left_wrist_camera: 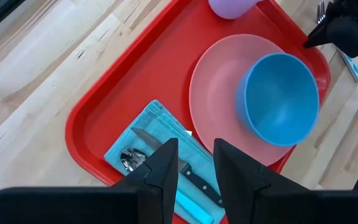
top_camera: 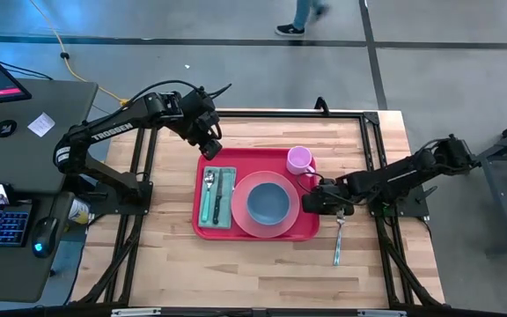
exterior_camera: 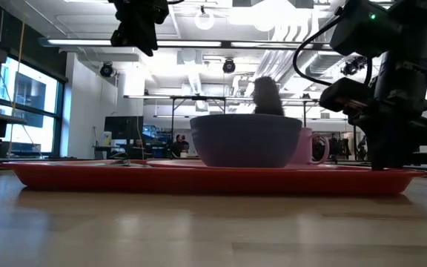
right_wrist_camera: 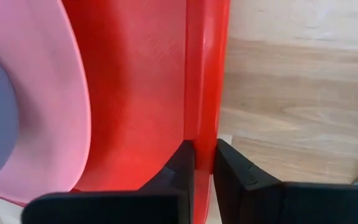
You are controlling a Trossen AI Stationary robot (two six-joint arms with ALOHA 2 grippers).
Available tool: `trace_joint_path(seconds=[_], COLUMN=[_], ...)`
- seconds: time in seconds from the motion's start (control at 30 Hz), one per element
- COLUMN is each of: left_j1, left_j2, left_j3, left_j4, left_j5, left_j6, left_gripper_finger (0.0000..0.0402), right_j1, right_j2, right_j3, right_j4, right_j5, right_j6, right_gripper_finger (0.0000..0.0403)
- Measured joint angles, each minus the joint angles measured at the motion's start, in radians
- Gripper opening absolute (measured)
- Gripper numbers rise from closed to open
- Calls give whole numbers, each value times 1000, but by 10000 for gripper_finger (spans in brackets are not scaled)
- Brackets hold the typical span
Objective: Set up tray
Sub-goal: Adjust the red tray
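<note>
The red tray (top_camera: pixel 262 163) lies flat on the wooden table. On it are a teal napkin (top_camera: pixel 217 198) with a spoon and a knife, a pink plate (top_camera: pixel 240 218) with a blue bowl (top_camera: pixel 268 202) on it, and a pink cup (top_camera: pixel 299 159). My right gripper (top_camera: pixel 317 199) is at the tray's right rim, shut on it. My left gripper (top_camera: pixel 209 148) hangs open high above the tray's far left corner, with nothing between its fingers (left_wrist_camera: pixel 166 165). My right gripper pinches the tray's right rim (right_wrist_camera: pixel 202 124) between its two fingers, one finger inside the rim and one outside it. The fingers come steeply from above, pointing down. In the low view the tray (exterior_camera: pixel 213 178) lies level on the table.
A fork (top_camera: pixel 339 238) lies on the bare wood just right of the tray, close below my right gripper. A dark frame (top_camera: pixel 372 123) borders the table. A desk with a keyboard and a monitor stands beyond the table's left edge.
</note>
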Motion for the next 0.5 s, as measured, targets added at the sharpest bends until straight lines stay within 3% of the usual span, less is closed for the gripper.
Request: trace_joint_path(seconds=[0.5], left_j1=[0], left_j2=[0], left_j3=[0], left_j4=[0], left_j5=[0], left_j6=[0], left_gripper_finger=[136], right_j1=[-8], right_j2=[0], right_j3=[2], right_j4=[-35], right_j5=[14], right_j6=[-18], right_gripper_finger=[35])
